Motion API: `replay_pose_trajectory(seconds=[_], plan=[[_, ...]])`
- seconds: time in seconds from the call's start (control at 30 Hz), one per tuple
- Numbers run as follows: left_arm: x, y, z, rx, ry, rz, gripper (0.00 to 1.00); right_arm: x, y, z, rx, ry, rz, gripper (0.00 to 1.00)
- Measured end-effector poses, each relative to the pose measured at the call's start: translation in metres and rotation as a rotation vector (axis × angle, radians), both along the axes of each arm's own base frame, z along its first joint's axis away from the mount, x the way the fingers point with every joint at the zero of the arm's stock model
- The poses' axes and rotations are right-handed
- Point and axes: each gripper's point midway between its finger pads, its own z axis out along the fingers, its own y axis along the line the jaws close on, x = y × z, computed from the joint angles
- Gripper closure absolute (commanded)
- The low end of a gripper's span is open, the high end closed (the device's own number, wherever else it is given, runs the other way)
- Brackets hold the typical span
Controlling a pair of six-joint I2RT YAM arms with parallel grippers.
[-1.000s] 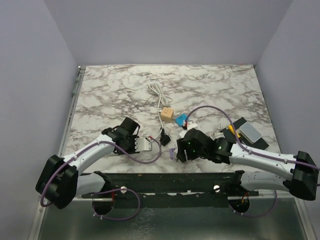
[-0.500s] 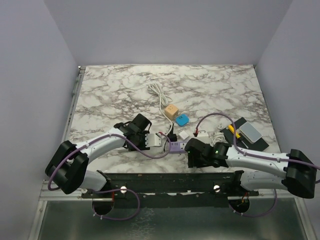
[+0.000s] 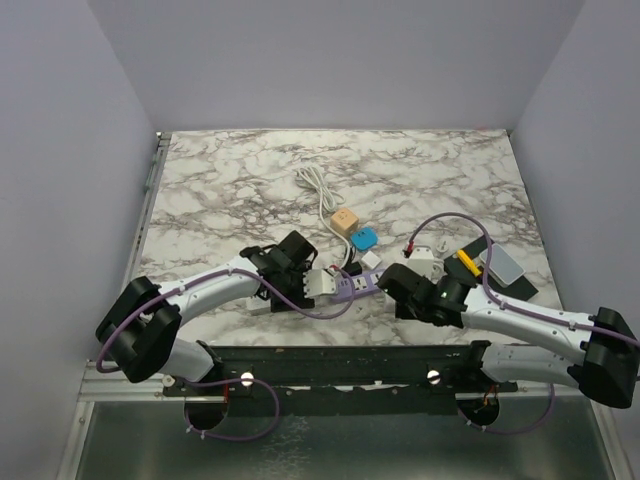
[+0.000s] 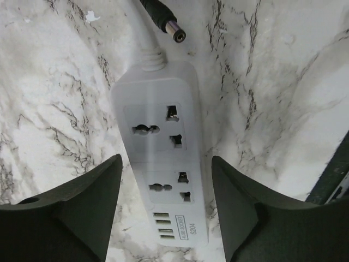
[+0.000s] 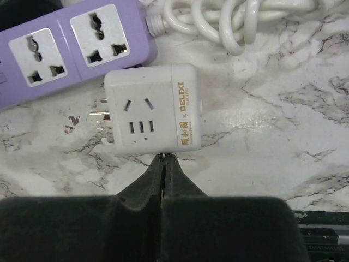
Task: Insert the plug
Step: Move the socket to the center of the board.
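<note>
Two fingers of my right gripper point(image 5: 163, 159) are pressed flat together with nothing caught between them. Their joined tips sit right at the near edge of the white cube adapter point(image 5: 152, 109). That adapter lies flat on the marble table point(image 5: 272, 136), and its metal prongs point(image 5: 100, 115) stick out bare to the left of the wrist view, in no socket. Just beyond it lies the purple power strip point(image 5: 71, 43), showing two sockets with nothing in them. A coiled white cable point(image 5: 229, 33) is bunched at the strip's right end.

My left gripper point(image 4: 166, 162) is spread wide, one finger on each side of the white power strip point(image 4: 155, 125); I cannot tell whether the fingers touch it. Its two sockets and the row of small ports are all unoccupied. A black barrel connector point(image 4: 161, 16) lies by the strip's far end, beside its cord.
</note>
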Motion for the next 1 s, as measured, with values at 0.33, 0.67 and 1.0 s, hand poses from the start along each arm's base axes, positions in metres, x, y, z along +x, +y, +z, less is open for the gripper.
replay_pose_trajectory(seconds=[0.33,0.67,1.0], plan=[[-0.005,-0.009,0.036,-0.094,-0.007,0.052,0.01,0.004,0.005,0.017,0.007,-0.015,0.003,0.11],[-0.01,-0.005,0.058,-0.127,-0.02,0.08,0.01,0.011,-0.003,0.004,-0.094,-0.002,-0.027,0.15],[-0.007,-0.009,0.085,-0.202,-0.082,0.089,0.01,0.032,0.004,0.001,-0.121,-0.048,-0.018,0.4]])
